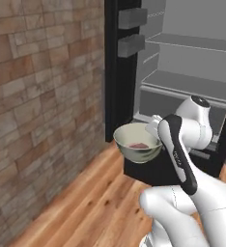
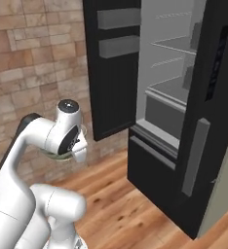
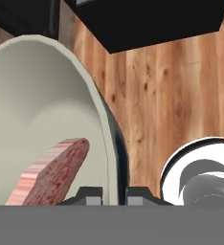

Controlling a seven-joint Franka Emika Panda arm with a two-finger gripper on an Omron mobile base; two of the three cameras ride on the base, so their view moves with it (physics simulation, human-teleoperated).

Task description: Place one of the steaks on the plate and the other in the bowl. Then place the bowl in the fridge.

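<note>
Bowl [image 1: 138,143] held aloft before the open fridge [image 1: 182,87], one steak [image 3: 51,174] inside. My hand [image 3: 109,195] pinches the bowl's rim, one finger each side. Last step underway; next I must reach onto a shelf.

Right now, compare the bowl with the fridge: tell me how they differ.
The bowl is small, round and pale grey-green; the fridge is tall, boxy and black. The bowl hangs off the floor, its rim between the claw's fingers; the fridge stands on the wooden floor. A steak lies in the bowl; the fridge's visible shelves are bare.
</note>
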